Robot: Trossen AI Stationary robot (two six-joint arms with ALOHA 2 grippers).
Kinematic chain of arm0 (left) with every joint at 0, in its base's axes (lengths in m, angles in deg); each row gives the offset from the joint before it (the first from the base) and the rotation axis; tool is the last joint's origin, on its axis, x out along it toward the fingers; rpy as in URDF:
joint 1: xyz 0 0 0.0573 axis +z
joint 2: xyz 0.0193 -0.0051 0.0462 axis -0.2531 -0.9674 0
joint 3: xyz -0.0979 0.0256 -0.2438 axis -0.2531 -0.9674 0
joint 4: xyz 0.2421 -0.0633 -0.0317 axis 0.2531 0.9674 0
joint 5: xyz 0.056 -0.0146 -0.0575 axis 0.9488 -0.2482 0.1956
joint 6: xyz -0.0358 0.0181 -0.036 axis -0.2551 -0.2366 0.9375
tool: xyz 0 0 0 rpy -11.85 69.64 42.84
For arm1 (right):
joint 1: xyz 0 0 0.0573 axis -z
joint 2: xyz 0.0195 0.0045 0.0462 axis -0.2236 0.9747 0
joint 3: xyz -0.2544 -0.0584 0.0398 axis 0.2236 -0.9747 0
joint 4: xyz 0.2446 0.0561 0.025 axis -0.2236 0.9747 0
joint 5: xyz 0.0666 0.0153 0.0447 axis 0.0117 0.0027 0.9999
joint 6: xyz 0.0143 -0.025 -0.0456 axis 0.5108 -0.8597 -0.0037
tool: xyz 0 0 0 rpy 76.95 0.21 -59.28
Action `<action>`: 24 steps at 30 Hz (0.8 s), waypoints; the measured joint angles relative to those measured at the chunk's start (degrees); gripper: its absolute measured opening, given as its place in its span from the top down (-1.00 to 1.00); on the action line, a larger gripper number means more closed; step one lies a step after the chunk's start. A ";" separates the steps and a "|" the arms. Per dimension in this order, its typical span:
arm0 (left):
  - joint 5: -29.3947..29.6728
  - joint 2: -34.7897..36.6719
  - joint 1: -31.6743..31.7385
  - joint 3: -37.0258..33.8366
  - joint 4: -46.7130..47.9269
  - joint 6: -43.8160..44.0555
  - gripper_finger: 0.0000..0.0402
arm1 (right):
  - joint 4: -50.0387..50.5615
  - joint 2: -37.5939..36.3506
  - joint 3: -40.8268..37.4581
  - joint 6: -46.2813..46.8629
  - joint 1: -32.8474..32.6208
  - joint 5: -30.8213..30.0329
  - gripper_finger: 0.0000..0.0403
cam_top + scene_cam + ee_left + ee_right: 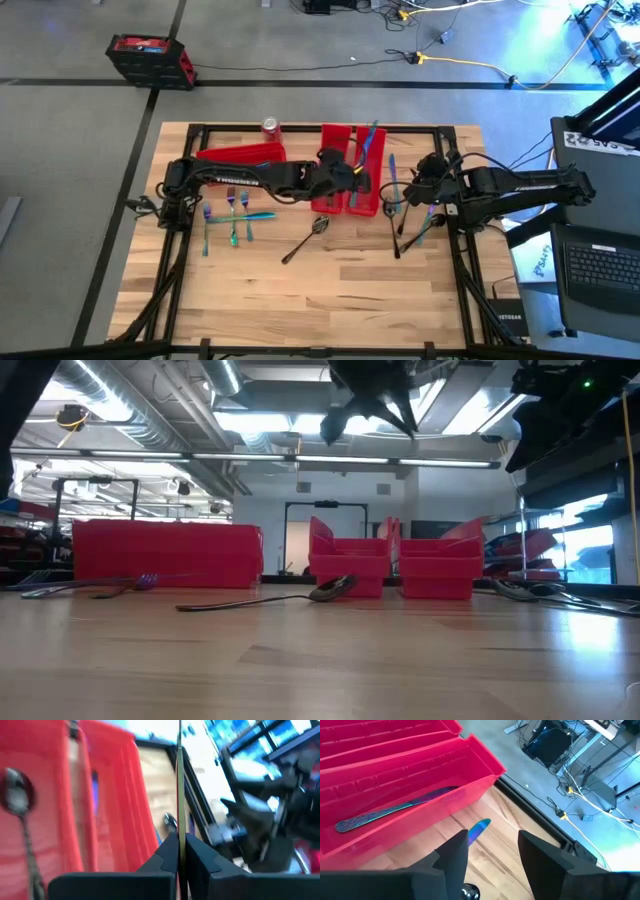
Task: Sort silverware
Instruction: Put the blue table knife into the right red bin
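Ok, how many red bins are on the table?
3. A crosswise bin lies beside the soda can; a second bin and a third bin sit side by side mid-table. None looks hidden.

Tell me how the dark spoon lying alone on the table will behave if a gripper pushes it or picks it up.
The spoon looks like thin rigid metal, so it should stay stiff and feel light. Its bowl props it off the table in the low view, so a push would probably make it pivot or slide. The smooth slender handle may slip between the fingers.
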 joint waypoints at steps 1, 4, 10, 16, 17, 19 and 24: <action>1.61 0.00 0.00 0.42 0.14 -0.30 1.00 | -0.20 0.00 0.00 -0.01 0.00 0.08 0.22; 4.63 -0.11 0.02 1.31 0.35 -1.17 1.00 | -1.24 0.35 0.00 0.01 0.00 1.05 0.22; 5.27 -0.90 0.04 1.79 -3.02 -1.68 1.00 | -2.03 0.35 0.00 0.01 0.00 5.75 0.22; 1.00 -6.15 0.95 7.19 -2.51 -4.34 1.00 | -2.53 0.33 -0.02 0.03 0.00 11.76 0.22; 1.10 -7.25 1.15 8.77 -1.61 -4.92 1.00 | -2.51 0.35 -0.02 -0.01 0.00 12.77 0.22; 1.09 -8.93 1.42 11.95 -0.59 -7.37 1.00 | -2.64 0.33 -0.04 -0.01 0.00 14.25 0.22; 0.73 -13.68 1.91 20.31 3.95 -10.84 1.00 | -2.71 0.34 -0.04 -0.02 -0.02 16.82 0.22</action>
